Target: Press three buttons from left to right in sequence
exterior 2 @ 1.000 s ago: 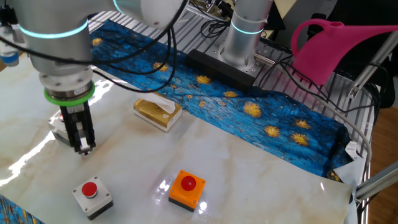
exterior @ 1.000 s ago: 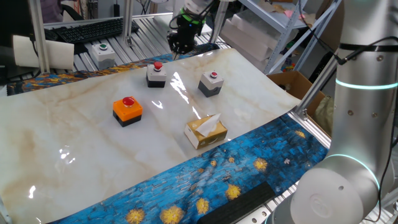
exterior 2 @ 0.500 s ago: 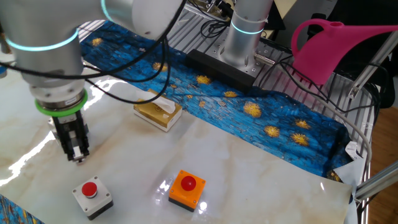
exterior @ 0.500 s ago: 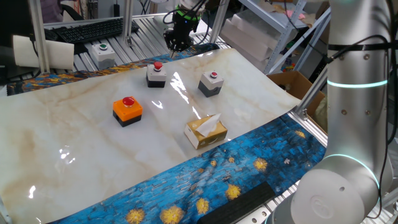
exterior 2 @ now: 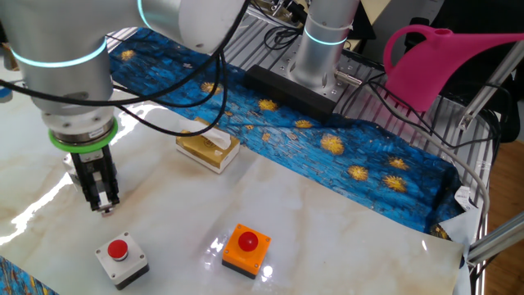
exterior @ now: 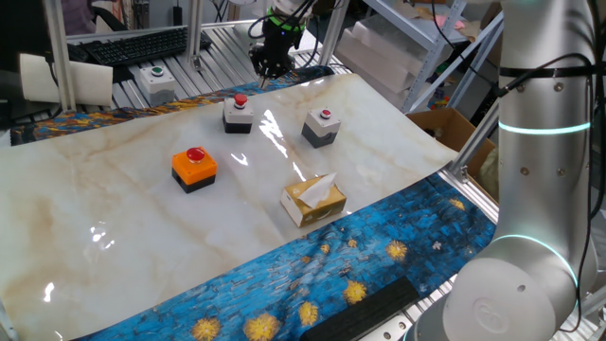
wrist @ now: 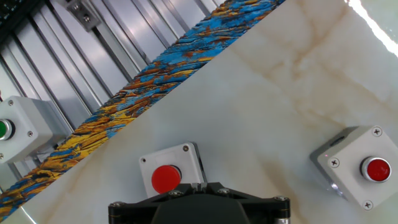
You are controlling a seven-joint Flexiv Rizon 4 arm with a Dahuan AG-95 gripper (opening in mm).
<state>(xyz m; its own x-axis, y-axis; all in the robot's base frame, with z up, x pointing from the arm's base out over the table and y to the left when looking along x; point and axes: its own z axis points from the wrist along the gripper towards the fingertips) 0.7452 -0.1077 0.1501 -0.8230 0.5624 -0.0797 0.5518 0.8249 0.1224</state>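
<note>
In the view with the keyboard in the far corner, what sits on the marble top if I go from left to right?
Orange button box → grey button box → yellow tissue box → second grey button box. The tissue box and the second grey box nearly line up, so their order is close.

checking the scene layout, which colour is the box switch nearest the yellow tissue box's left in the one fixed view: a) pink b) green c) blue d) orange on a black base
d: the orange switch on its black base, red button on top, sits on the marble to the left of the tissue box; the two grey switches lie farther back.
</note>
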